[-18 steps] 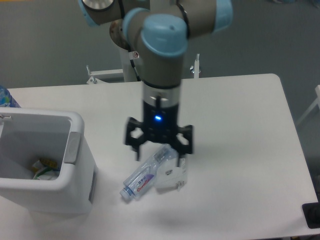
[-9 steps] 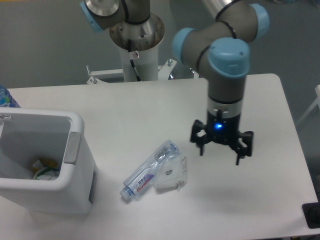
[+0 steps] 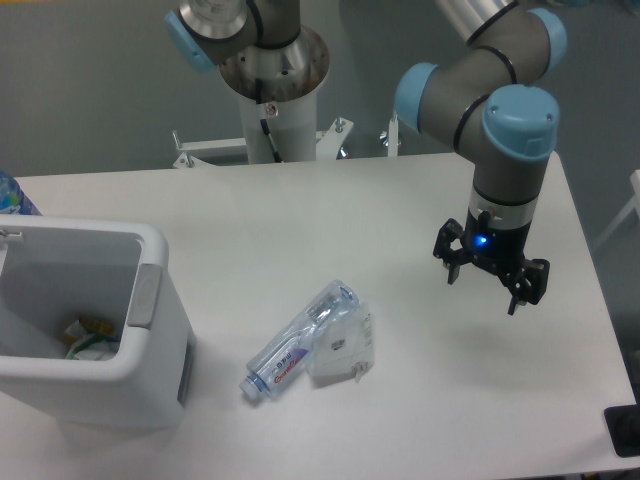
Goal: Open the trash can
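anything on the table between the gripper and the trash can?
Yes. In the camera view a clear crushed plastic bottle and a clear wrapper beside it lie between the gripper and the trash can.

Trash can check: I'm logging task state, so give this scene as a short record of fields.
trash can: large boxy white plastic bin, lid open, litter inside
push tab: grey rectangle on right rim
gripper: black two-finger gripper, open, empty, hovering above table at right
bottle: clear crushed plastic bottle lying beside bin
table: white tabletop
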Available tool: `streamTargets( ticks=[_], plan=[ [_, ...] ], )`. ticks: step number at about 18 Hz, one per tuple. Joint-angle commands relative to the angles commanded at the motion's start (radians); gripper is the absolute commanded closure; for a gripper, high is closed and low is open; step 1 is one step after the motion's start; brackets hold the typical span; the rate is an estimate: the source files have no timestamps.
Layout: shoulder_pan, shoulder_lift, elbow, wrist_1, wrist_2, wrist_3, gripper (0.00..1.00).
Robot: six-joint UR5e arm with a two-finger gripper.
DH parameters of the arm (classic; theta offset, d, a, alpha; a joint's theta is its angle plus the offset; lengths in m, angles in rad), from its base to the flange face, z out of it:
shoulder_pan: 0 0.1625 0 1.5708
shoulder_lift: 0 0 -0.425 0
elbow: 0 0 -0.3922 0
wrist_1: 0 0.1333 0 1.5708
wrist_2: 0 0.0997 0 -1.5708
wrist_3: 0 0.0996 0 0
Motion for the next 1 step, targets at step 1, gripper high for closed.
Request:
streamTargets(
  ticks=[1],
  plan=[
    [0.0, 0.0, 0.0, 0.0, 0.0, 0.0, 0.0]
  ],
)
